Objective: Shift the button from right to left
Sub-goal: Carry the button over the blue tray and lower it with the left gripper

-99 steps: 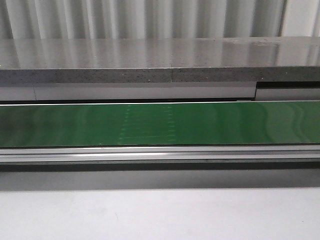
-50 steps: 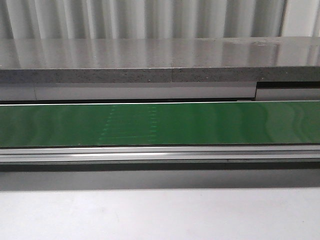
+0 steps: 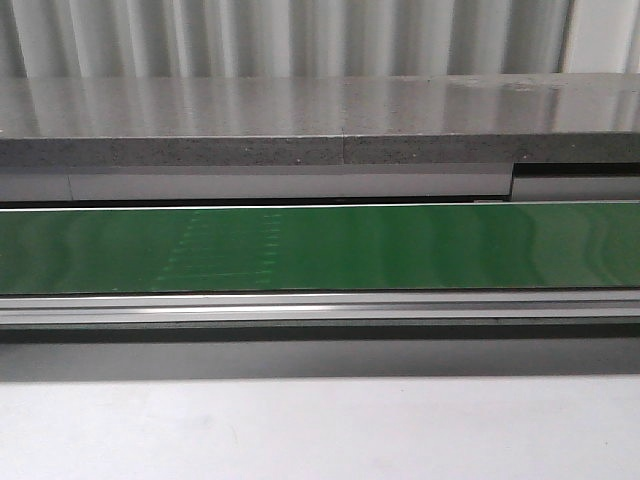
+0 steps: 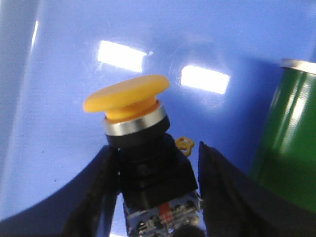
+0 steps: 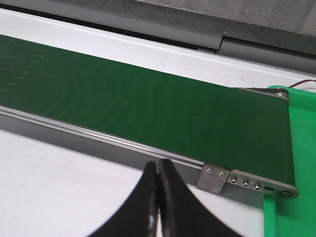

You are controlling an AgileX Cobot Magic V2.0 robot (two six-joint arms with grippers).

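The button [image 4: 133,116] has a yellow-orange mushroom cap, a silver ring, a black collar and a red-and-clear contact block. It shows only in the left wrist view. My left gripper [image 4: 156,148] is shut on its black body, one finger [image 4: 98,187] on each side, and holds it tilted over a blue surface [image 4: 59,74]. My right gripper [image 5: 158,167] is shut and empty, over the white table beside the conveyor's near rail. Neither gripper shows in the front view.
A green conveyor belt [image 3: 400,245] runs left to right across the front view, with a grey ledge [image 3: 300,120] behind it and white table [image 3: 320,430] in front. The belt's end [image 5: 256,148] meets a green bin [image 5: 298,148]. A green roller [image 4: 289,133] stands by the blue surface.
The faint stitch marks on the green belt have shifted leftward across the front view. Nothing else in that view has changed.
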